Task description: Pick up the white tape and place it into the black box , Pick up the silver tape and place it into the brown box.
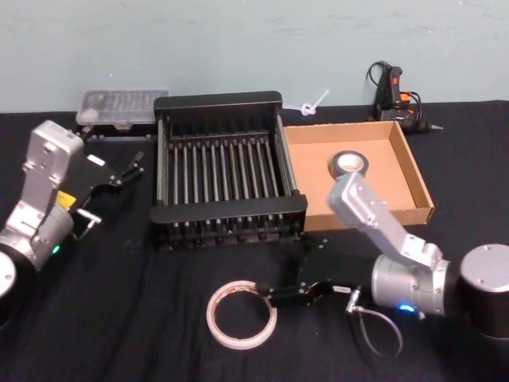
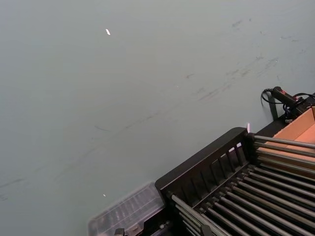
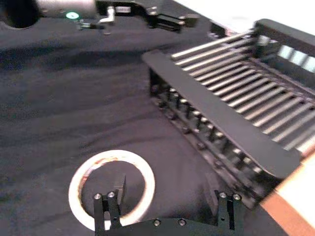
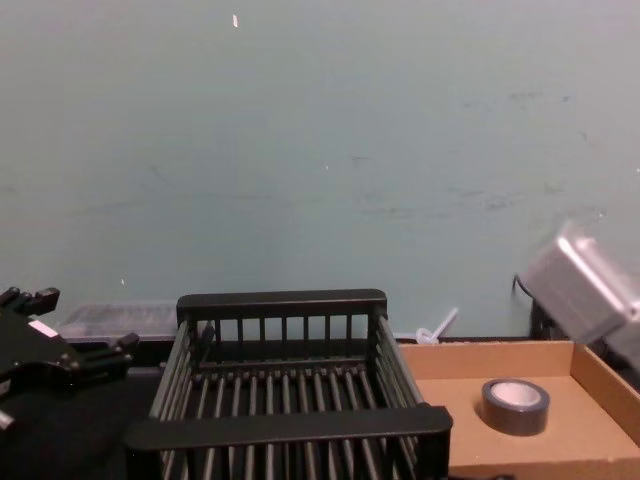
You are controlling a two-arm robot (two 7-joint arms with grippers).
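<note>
Inside brown box (image 1: 413, 171), silver tape (image 1: 349, 164) lies flat, core up; black box (image 1: 219, 104) holds nothing. White tape (image 1: 241, 313) lies flat on the cloth, right gripper (image 1: 280, 296) open at its rim, gripping nothing.

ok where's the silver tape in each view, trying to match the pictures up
Head view: silver tape lying in the brown box, right of the black box.
Chest view: silver tape at lower right, in the brown box.
Left wrist view: not in it.
Right wrist view: not in it.
Shared landmark: the black box.
</note>
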